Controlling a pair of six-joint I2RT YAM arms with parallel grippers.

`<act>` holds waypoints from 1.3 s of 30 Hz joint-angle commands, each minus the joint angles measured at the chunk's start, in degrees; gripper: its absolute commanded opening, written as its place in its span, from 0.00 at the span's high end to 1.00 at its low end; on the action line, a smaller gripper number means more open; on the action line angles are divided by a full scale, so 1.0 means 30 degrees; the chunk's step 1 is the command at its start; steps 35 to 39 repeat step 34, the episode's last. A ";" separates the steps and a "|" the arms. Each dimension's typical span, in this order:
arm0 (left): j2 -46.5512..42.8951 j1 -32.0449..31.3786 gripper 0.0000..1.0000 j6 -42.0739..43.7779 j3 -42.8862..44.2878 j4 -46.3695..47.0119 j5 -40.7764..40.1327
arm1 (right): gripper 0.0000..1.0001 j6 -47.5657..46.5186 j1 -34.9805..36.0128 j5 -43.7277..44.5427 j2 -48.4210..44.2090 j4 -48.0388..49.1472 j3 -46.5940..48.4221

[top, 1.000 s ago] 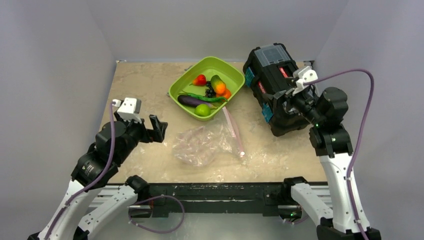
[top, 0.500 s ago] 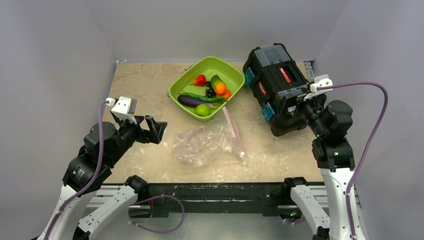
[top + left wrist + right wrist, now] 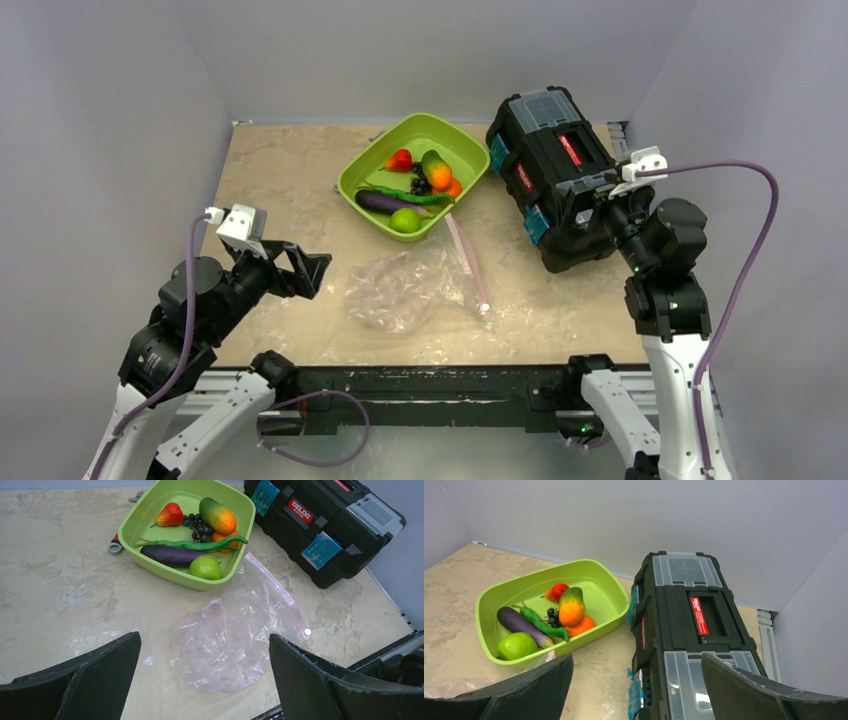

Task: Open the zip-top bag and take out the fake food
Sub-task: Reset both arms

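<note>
Left end effector point(image 3: 308, 270) has fingers spread wide, holding nothing, hovering above the counter point(image 3: 280, 170) left of the zip-top bag point(image 3: 400, 292). Right end effector point(image 3: 636, 690) is also wide apart and empty, up by the black toolbox point(image 3: 550, 150) on the right side. Bag lies flat and crumpled mid-counter, looks empty, pink zip strip point(image 3: 468, 268) along its right edge. Fake food point(image 3: 418, 185) sits in the green tray point(image 3: 362, 172) behind the bag: eggplant point(image 3: 172, 556), lime point(image 3: 205, 567), grapes point(image 3: 200, 527), red pear among it. Bag's far corner is just beside the tray's near rim
</note>
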 commanded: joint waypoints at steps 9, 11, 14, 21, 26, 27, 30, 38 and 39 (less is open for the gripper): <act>-0.0528 0.0103 0.00 0.0032 -0.0547 0.0332 0.0532 | 0.01 -0.0186 -0.0590 -0.0980 0.0301 -0.0031 0.0880; -0.0673 0.0109 0.00 0.0015 -0.0701 0.0386 0.0611 | 0.01 -0.0193 -0.0682 -0.1060 0.0253 0.0024 0.0778; -0.0758 0.0121 0.00 0.0122 -0.0824 0.0434 0.0621 | 0.01 -0.0194 -0.0928 -0.1440 0.0187 0.0015 0.0630; -0.0814 0.0113 0.00 0.0107 -0.1254 0.0668 0.0825 | 0.01 -0.0081 -0.1038 -0.1891 0.0137 -0.0041 0.0542; -0.0962 0.0117 0.00 0.0117 -0.1385 0.0727 0.0755 | 0.01 -0.0077 -0.1598 -0.2381 0.0309 -0.0278 0.0677; -0.0964 0.0145 0.00 0.0130 -0.1421 0.0742 0.0740 | 0.01 -0.0010 -0.1595 -0.2429 0.0342 -0.0281 0.0692; -0.0920 0.0125 0.00 0.0161 -0.1478 0.0809 0.0738 | 0.01 -0.0038 -0.1610 -0.2632 0.0341 -0.0114 0.0556; -0.0721 0.0123 0.00 0.0189 -0.1541 0.1013 0.0797 | 0.01 0.0072 -0.1624 -0.2067 0.0243 0.0039 0.0051; -0.0721 0.0123 0.00 0.0189 -0.1541 0.1013 0.0797 | 0.01 0.0072 -0.1624 -0.2067 0.0243 0.0039 0.0051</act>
